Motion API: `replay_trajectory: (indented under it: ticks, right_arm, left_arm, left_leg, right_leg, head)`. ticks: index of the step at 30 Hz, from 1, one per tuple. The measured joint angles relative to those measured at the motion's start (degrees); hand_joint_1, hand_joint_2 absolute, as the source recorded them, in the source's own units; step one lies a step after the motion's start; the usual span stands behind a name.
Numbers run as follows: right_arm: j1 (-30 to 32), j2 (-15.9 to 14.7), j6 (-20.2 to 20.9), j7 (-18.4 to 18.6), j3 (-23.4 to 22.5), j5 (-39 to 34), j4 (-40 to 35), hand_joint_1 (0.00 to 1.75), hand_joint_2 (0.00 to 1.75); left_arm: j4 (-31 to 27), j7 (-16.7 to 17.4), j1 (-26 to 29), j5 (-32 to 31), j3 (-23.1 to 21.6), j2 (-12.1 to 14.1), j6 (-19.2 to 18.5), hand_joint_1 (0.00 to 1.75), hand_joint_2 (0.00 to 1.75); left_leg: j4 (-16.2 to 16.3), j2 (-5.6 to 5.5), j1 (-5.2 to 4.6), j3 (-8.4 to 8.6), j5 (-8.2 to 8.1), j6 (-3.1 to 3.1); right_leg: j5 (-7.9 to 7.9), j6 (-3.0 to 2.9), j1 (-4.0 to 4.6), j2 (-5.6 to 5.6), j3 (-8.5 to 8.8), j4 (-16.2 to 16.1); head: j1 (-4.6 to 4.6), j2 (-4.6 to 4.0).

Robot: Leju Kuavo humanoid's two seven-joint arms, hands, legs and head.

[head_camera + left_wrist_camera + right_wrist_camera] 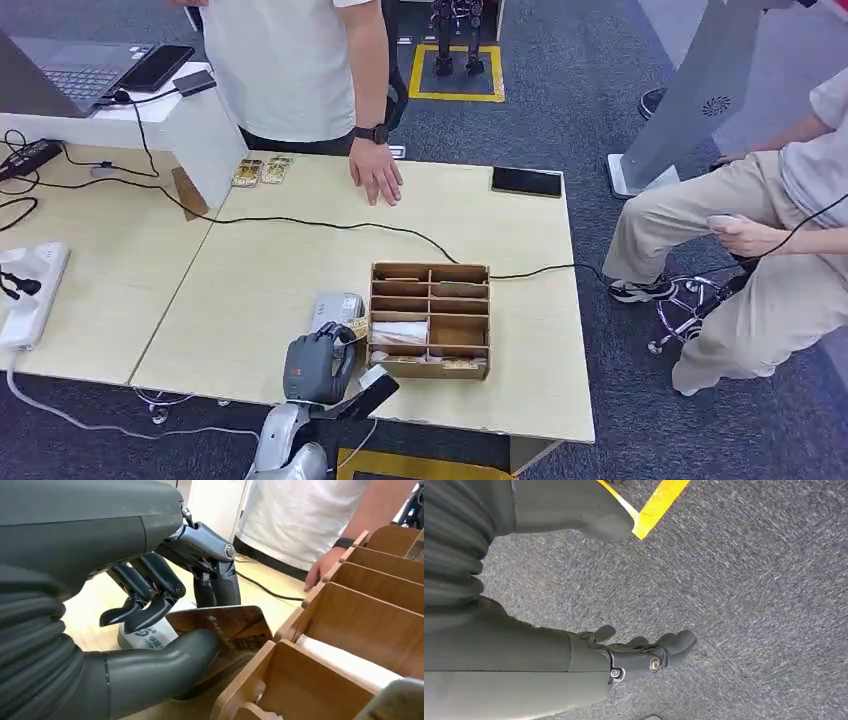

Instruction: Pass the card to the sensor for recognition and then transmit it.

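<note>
Left hand (pixel 165 625) pinches the card (pixel 225 627) between thumb and fingers, over the grey sensor (pixel 335 307) at nine o'clock of the wooden organizer (pixel 430 320) on the desk (pixel 280 270); reading looks underway, handover pending; right hand (pixel 644 652) hangs loose, fingers apart, holding nothing.

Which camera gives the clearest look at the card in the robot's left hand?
The left wrist view: the card is close up, pinched by the left hand beside the wooden organizer. The head view shows just a small edge of it past the fingers. The right wrist view looks at carpet.
</note>
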Motion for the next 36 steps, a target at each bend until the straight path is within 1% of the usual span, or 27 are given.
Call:
replay_trajectory:
  ticks: [4, 7, 10, 12, 15, 20, 25, 28, 36]
  right_arm:
    - [-0.02, -0.02, -0.09, -0.15, -0.09, 0.02, 0.26, 0.00, 1.75]
    - [-0.03, -0.02, -0.28, -0.15, -0.22, 0.02, 0.33, 0.00, 1.75]
    - [-0.03, -0.02, -0.44, -0.13, -0.44, 0.19, 0.35, 0.00, 1.75]
    - [-0.03, 0.00, -0.61, -0.07, -0.46, 0.74, 0.35, 0.00, 1.75]
    - [-0.05, 0.00, -1.05, 0.02, -0.46, 1.07, 0.35, 0.00, 1.75]
    - [-0.14, 0.00, -1.36, 0.02, -0.46, 1.79, 0.35, 0.00, 1.75]
    - [-0.45, 0.00, -1.38, 0.02, -0.46, 2.10, 0.55, 0.00, 1.75]
    - [-0.60, 0.00, -1.46, 0.02, -0.46, 2.78, 0.79, 0.00, 1.75]
    - [-0.63, 0.00, -1.53, -0.04, -0.46, 3.04, 0.83, 0.00, 1.75]
  left_arm:
    - [0.02, 0.70, -0.07, 1.36, -1.22, 0.59, 0.24, 1.75, 1.75]
    - [-0.07, -0.94, -0.04, 3.91, -1.22, 0.52, 0.26, 1.75, 1.75]
    - [-1.35, -3.58, 0.11, 8.03, -1.09, 0.24, 0.28, 1.75, 1.75]
    - [-2.78, -5.16, 0.12, 11.02, -0.52, -0.18, 0.28, 1.75, 1.75]
    - [-5.91, -6.17, 0.17, 15.77, -0.30, -0.50, 0.28, 1.75, 1.75]
    - [-12.58, -6.47, 0.10, 21.37, -0.30, -0.72, 0.26, 1.75, 1.75]
    - [-17.83, -6.01, -0.51, 22.47, -0.56, -0.74, 0.22, 1.75, 1.75]
    - [-20.53, -4.87, -1.44, 22.23, -0.89, -0.72, 0.17, 1.75, 1.75]
    - [-21.09, -4.47, -1.86, 21.64, -0.92, -0.70, 0.17, 1.75, 1.75]
  left_leg:
    - [0.00, 0.00, 0.00, 0.06, 0.00, 0.00]
    - [0.00, 0.00, 0.00, 0.07, 0.00, 0.00]
    - [0.00, -0.01, 0.00, 0.07, 0.01, 0.01]
    - [0.00, -0.02, 0.00, 0.06, 0.01, 0.01]
    - [0.00, -0.01, 0.00, 0.04, 0.01, 0.01]
    - [0.01, 0.00, 0.00, 0.01, 0.01, 0.01]
    - [0.01, 0.00, 0.00, -0.02, 0.01, 0.01]
    - [0.01, 0.00, 0.01, -0.04, 0.01, 0.01]
    - [0.01, 0.01, 0.01, -0.04, 0.01, 0.01]
  right_leg:
    - [0.00, 0.00, 0.00, 0.00, 0.07, 0.00]
    - [0.00, 0.00, 0.00, 0.00, 0.08, 0.00]
    - [0.00, 0.00, 0.00, -0.01, 0.08, 0.00]
    - [0.00, 0.00, 0.00, -0.02, 0.08, 0.00]
    - [0.01, 0.00, 0.00, -0.01, 0.05, 0.00]
    - [0.01, 0.00, 0.00, 0.01, -0.02, 0.00]
    - [0.01, 0.00, 0.00, 0.02, -0.07, 0.00]
    - [0.01, 0.00, 0.01, 0.02, -0.09, 0.00]
    - [0.01, 0.00, 0.01, 0.02, -0.09, 0.00]
  head:
    - [-0.02, 0.00]
    - [0.00, 0.00]
    - [-0.02, 0.00]
    - [0.00, 0.00]
    - [-0.02, 0.00]
    - [-0.02, 0.00]
    - [0.00, 0.00]
    - [0.00, 0.00]
    - [-0.02, 0.00]
